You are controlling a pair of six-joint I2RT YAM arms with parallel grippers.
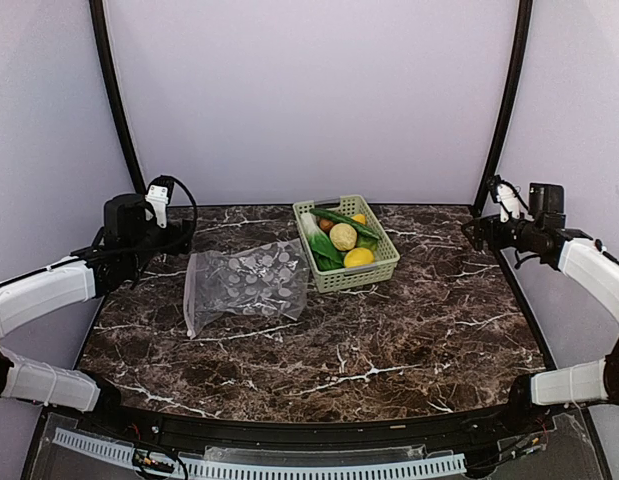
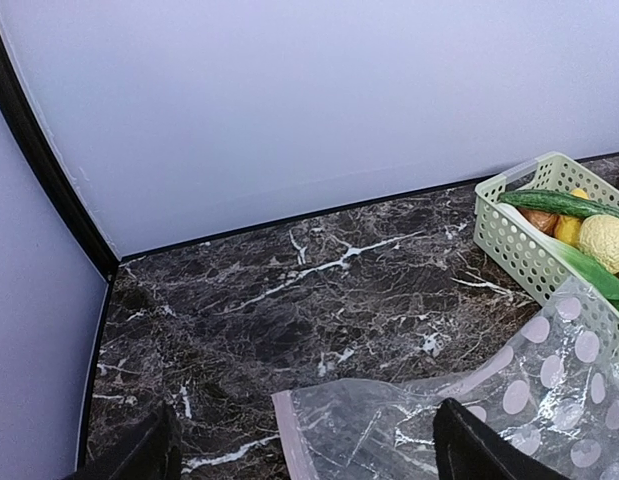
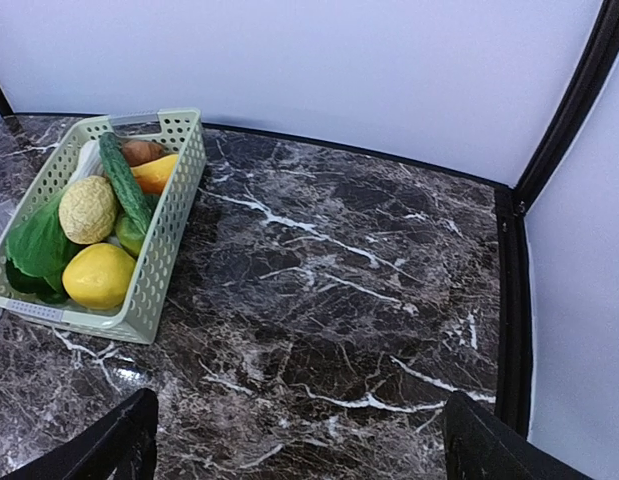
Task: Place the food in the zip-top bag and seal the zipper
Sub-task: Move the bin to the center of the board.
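Nothing's been bagged yet. The food (image 1: 341, 240) is all piled in the green basket (image 1: 364, 278) near the back edge, right of centre, and the bag (image 1: 247, 285) is laid flat just beside it on the left. The bag looks thin, floppy and slick, so it's probably best pinched at the zipper (image 2: 291, 440) strip on its left end. The lemon (image 3: 99, 275) looks light and rigid but round, so easily squirted out. The left gripper (image 2: 304, 435) and right gripper (image 3: 299, 425) are both spread wide, with nothing held.

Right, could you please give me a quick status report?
Left pincer open, empty. Right pincer open, empty. Food all in the basket; bag flat beside it, nothing inside. Nothing in the way.
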